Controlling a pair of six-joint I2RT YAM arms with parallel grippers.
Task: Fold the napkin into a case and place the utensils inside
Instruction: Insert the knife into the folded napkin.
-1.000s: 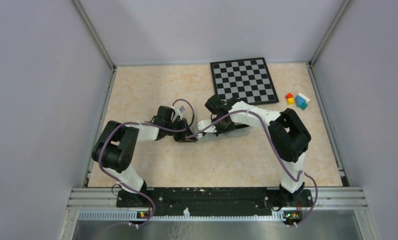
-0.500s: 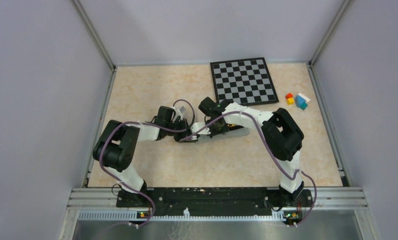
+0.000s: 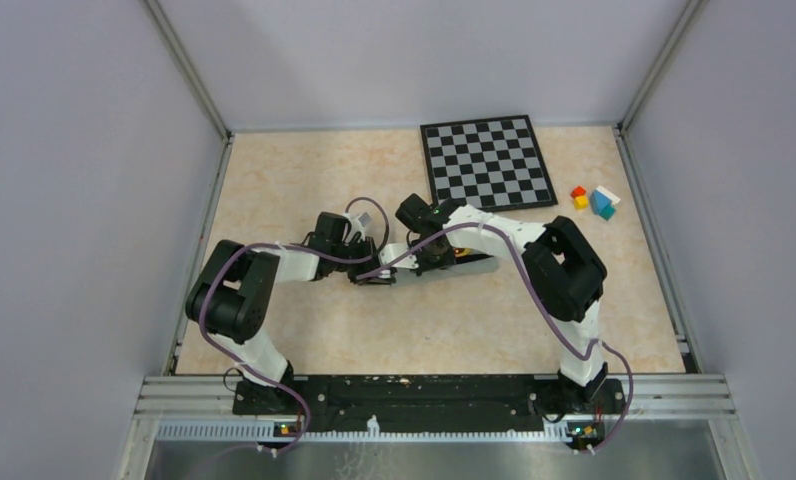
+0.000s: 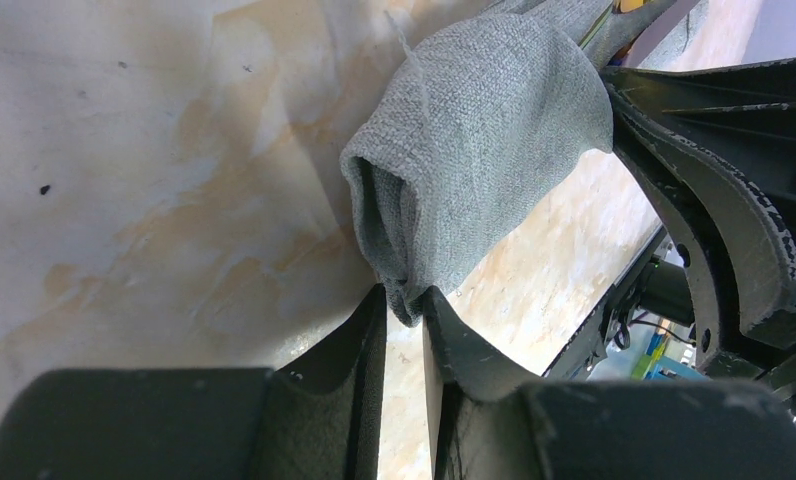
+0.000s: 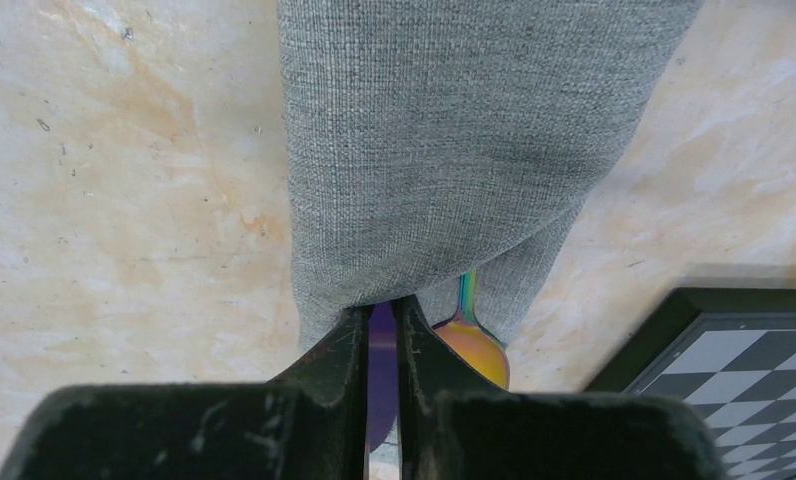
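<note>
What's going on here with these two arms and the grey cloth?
The arms are loading utensils into the folded napkin case. The left gripper pinches one end of it; the right gripper holds the purple knife at the other end. The spoon pokes out of the cloth beside the knife.

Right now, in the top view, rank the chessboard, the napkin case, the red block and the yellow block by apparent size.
1. chessboard, clearly largest.
2. napkin case, though the right arm hides much of it.
3. red block and yellow block: they look alike, so I won't rank one above the other.
</note>
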